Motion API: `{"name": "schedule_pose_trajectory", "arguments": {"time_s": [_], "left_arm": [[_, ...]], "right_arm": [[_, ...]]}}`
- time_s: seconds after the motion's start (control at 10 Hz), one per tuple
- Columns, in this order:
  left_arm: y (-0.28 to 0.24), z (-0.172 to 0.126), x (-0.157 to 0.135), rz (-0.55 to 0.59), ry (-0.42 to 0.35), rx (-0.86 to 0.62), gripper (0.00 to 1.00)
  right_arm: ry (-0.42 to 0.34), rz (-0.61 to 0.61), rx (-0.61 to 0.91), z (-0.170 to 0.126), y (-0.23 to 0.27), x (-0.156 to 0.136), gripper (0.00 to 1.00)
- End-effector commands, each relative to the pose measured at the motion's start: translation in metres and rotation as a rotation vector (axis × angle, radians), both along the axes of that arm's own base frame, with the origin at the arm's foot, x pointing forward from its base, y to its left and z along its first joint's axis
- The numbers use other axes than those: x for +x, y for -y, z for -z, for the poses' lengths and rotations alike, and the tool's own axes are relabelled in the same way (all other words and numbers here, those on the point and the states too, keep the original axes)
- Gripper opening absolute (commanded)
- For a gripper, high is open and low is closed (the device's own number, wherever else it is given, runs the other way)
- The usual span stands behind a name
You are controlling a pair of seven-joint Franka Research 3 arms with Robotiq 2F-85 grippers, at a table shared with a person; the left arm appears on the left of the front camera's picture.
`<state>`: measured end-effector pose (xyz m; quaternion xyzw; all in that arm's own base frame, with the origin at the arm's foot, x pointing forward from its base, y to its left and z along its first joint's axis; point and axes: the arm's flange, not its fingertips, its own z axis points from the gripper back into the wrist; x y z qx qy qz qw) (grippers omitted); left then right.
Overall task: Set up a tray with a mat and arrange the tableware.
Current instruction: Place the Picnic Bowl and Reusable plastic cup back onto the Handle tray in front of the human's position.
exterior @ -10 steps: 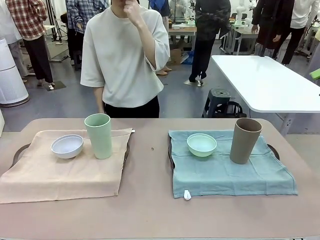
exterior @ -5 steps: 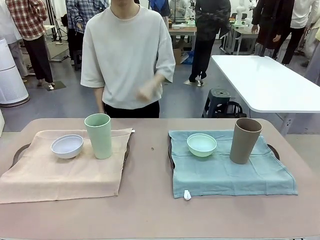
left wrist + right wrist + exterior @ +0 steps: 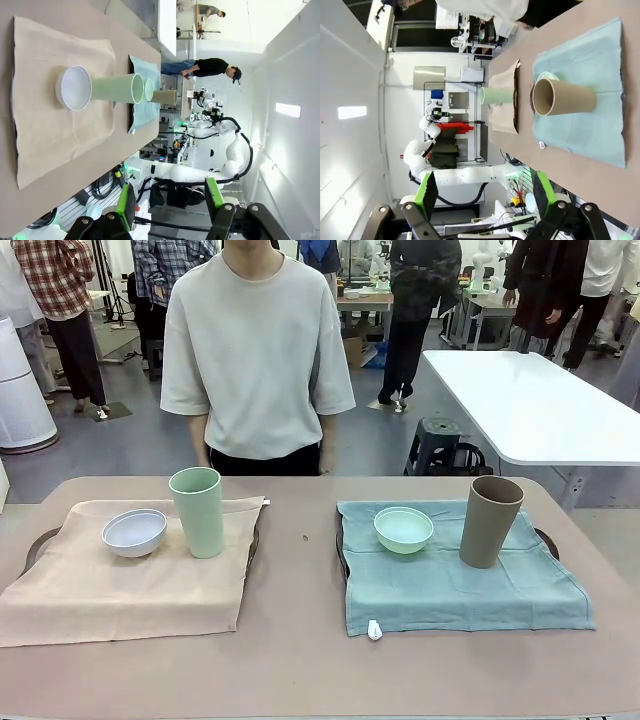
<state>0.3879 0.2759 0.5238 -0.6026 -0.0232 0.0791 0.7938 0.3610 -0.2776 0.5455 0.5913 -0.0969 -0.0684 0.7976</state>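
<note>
Tableware on both mats | left gripper (image 3: 170,202), right gripper (image 3: 485,192): jaws wide, empty, well apart from it

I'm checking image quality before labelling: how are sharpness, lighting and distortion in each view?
Front view: sharp, evenly lit; the tan-brown tumbler and pale-green tumbler cast only soft shadows. Left wrist view: rolled sideways, wide-angle stretch, bright washed-out ceiling; the left gripper is soft at the bottom edge. Right wrist view: also sideways, glaring ceiling panel; the right gripper is slightly blurred.
</note>
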Motion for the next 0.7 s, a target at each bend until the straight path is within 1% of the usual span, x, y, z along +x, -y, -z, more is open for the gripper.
{"name": "schedule_pose_trajectory", "arguments": {"time_s": [0.0, 0.6], "left_arm": [[-0.0018, 0.0036, 0.0004, 0.016, -0.003, -0.010, 0.74], [-0.0018, 0.0036, 0.0004, 0.016, -0.003, -0.010, 0.74]], "right_arm": [[0.000, -0.003, 0.011, 0.0006, 0.0029, -0.0041, 1.00], [0.000, -0.003, 0.011, 0.0006, 0.0029, -0.0041, 1.00]]}}
